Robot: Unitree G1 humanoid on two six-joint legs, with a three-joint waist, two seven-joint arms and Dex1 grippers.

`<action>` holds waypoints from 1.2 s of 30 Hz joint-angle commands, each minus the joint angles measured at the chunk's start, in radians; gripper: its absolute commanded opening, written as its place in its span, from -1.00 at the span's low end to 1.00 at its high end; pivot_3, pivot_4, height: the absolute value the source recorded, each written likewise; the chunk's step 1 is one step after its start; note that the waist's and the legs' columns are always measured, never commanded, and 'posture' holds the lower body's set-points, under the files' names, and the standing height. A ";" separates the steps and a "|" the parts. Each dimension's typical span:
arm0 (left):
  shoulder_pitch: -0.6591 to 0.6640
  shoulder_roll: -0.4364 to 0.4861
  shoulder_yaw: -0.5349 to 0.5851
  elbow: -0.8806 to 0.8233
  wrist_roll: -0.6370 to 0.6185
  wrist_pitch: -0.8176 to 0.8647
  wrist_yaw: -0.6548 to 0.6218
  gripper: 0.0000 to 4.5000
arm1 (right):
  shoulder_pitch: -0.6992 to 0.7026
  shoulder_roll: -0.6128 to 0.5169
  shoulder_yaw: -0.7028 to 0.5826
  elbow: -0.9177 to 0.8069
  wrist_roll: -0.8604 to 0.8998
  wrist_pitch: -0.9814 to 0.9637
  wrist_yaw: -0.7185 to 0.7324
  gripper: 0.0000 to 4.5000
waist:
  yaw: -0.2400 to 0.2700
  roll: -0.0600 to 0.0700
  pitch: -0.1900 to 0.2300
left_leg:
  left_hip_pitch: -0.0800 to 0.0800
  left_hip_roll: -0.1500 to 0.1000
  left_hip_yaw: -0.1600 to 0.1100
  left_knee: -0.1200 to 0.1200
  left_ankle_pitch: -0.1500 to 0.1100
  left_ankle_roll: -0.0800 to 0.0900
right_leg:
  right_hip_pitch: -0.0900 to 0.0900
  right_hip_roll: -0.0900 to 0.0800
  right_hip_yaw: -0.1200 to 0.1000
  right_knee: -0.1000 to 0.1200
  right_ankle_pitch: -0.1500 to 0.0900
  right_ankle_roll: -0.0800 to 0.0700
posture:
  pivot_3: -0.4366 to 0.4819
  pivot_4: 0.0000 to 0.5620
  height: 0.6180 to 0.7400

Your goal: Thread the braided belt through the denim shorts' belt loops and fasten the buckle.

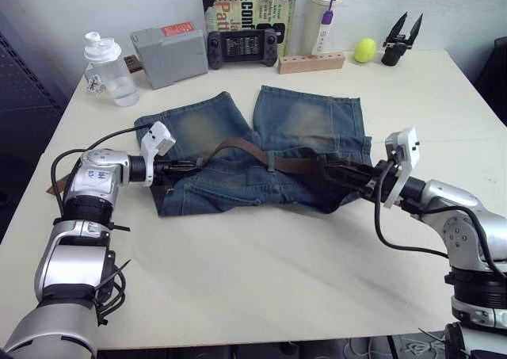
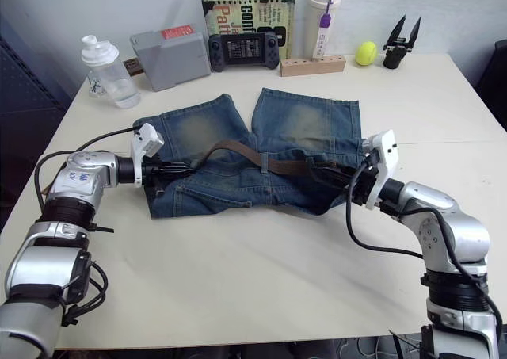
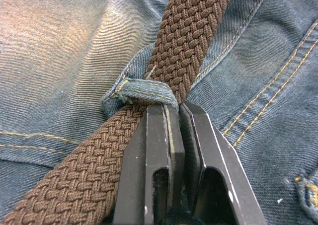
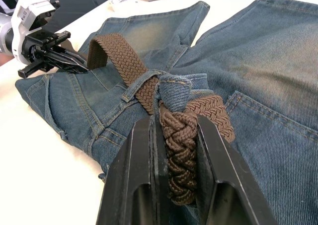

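The denim shorts [image 1: 301,117] lie on the table, waistband toward me and raised at my right gripper. The braided belt [image 1: 238,145] runs along the waistband and arches up over the left leg. My left gripper [image 1: 192,166] rests on the left side of the waistband. In the left wrist view its fingers [image 3: 159,145] are shut at the edge of a belt loop [image 3: 144,93] that the belt [image 3: 189,41] passes through. My right gripper [image 1: 326,169] is on the right side of the waistband, shut on the belt [image 4: 179,155] just below another belt loop [image 4: 175,91]. The buckle is out of view.
Along the table's far edge stand a clear bottle [image 1: 111,70], a grey box [image 1: 168,54], a game console [image 1: 242,48], a book [image 1: 249,6], a tumbler [image 1: 325,14], a wooden block [image 1: 311,63], a tennis ball [image 1: 364,50] and a black tool [image 1: 400,38]. Bare table [image 1: 277,280] lies in front.
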 commanded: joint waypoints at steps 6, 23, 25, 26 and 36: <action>0.080 -0.019 0.180 -0.170 -0.044 -0.571 0.195 -1.00 | 0.017 -0.006 -0.089 -0.129 0.100 -0.094 0.054 -0.86 | 0.000 -0.001 0.001 | -0.001 0.001 -0.001 -0.001 0.000 0.000 | -0.001 0.000 0.000 -0.001 0.000 0.000 | -0.05 -0.47 0.76; 0.763 0.066 0.526 -0.244 0.721 -1.767 0.552 -1.00 | 0.657 -0.414 0.106 -0.370 -0.298 -0.488 0.388 -0.86 | 0.011 -0.010 -0.004 | 0.004 -0.001 0.000 -0.001 -0.002 0.004 | 0.007 -0.003 -0.001 -0.006 0.001 0.002 | -0.05 -0.47 0.76; 0.790 0.089 0.532 -0.222 0.820 -1.755 0.626 -1.00 | 0.648 -0.417 0.134 -0.313 -0.351 -0.510 0.364 -0.86 | 0.006 -0.008 -0.006 | 0.016 0.003 0.000 -0.004 -0.003 0.006 | 0.018 -0.003 -0.001 -0.010 0.002 0.003 | -0.05 -0.47 0.76; 0.801 0.099 0.531 -0.216 0.861 -1.746 0.670 -1.00 | 0.645 -0.421 0.144 -0.297 -0.366 -0.513 0.357 -0.86 | 0.005 -0.004 -0.009 | 0.021 0.004 -0.001 -0.007 -0.005 0.007 | 0.021 -0.004 0.000 -0.012 0.001 0.003 | -0.05 -0.47 0.76; 0.853 0.251 0.388 -0.139 0.856 -1.691 0.951 0.13 | 0.515 -0.429 0.145 -0.100 -0.467 -0.568 0.250 -0.37 | -0.018 -0.001 -0.020 | 0.036 0.007 0.002 -0.019 -0.007 0.009 | 0.028 -0.005 0.001 -0.017 0.001 0.003 | -0.05 -0.47 0.76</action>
